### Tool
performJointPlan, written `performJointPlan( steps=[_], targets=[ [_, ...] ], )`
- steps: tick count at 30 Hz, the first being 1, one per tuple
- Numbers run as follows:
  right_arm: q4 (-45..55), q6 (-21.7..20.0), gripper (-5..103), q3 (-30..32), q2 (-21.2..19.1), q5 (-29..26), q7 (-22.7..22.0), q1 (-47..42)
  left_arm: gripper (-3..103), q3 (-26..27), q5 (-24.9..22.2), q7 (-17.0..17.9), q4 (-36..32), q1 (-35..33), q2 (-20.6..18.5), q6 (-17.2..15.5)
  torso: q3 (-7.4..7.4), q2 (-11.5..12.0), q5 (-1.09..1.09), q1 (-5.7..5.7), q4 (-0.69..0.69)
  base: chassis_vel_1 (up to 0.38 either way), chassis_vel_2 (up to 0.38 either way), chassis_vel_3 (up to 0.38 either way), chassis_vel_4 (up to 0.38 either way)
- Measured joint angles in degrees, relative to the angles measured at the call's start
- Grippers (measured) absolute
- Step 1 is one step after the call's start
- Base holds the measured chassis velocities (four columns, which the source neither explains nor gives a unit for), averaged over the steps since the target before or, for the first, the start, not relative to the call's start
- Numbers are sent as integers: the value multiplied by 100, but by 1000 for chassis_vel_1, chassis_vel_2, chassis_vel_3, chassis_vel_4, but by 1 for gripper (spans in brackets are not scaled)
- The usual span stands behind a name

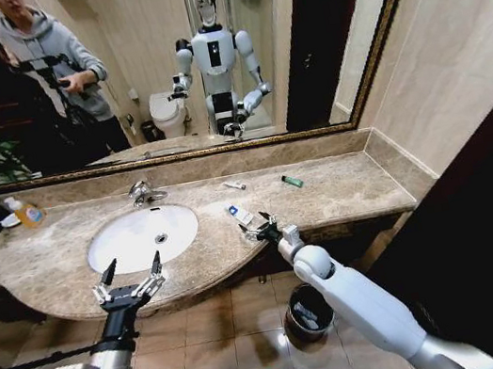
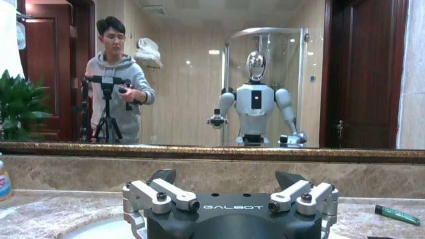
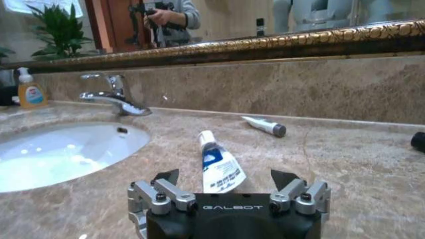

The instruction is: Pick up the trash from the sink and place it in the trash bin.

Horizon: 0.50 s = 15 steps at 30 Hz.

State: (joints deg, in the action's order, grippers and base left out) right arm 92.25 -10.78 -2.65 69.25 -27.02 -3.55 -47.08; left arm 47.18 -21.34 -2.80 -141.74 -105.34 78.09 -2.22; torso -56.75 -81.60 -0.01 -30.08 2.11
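- The right pincer [image 1: 257,230] sits low at the front edge of the marble desk [image 1: 343,188], centre-right of the head frame, its fingers apart around the near end of a white tube with blue print [image 1: 238,214]; nothing is clamped yet.
- The left pincer [image 1: 130,281] hovers in the lower left of the head frame, in front of the sink [image 1: 106,252], fingers spread wide and holding nothing.
- The trash lies on the desk rather than in the basin: the white tube at the right pincer, a second small white tube [image 1: 234,186] farther back near the wall, and a green tube [image 1: 293,181] to the right of it. The trash bin [image 1: 305,313] stands on the floor below the desk edge, lower centre of the frame, beside the right arm.
- Risk, as I judge it: the tube is flat and lies lengthwise between the fingers, so a closing pinch could skid over it or nudge it toward the sink. Coming in too low could scrape the fingertips on the marble.
- A second risk: the bin is narrow and tucked under the desk edge, so a release slightly off could drop the tube on the floor tiles.
- The right wrist view shows the tube [image 3: 219,167] lined up between the fingers, the chrome faucet [image 3: 116,97] and the orange-yellow bottle [image 3: 29,92]; the bin shows in the head view instead.
- The left wrist view shows the green tube [image 2: 397,214] at its lower right.
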Motion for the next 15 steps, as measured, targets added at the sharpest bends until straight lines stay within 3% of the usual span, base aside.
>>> performJointPlan(
  steps=[3,7,9,15],
  targets=[
    [-132,-22,92,-12,48,-70,0,74,100,0,0,0,0,0,0,0,0,0,0,0,0,0,0,0,0],
    [-237,-33,75,-43,60,-117,29,87,100,0,0,0,0,0,0,0,0,0,0,0,0,0,0,0,0],
    [-250,-33,75,-48,66,-126,36,81,100,0,0,0,0,0,0,0,0,0,0,0,0,0,0,0,0],
    [-275,-33,47,-58,92,-187,68,97,100,0,0,0,0,0,0,0,0,0,0,0,0,0,0,0,0]
  ],
)
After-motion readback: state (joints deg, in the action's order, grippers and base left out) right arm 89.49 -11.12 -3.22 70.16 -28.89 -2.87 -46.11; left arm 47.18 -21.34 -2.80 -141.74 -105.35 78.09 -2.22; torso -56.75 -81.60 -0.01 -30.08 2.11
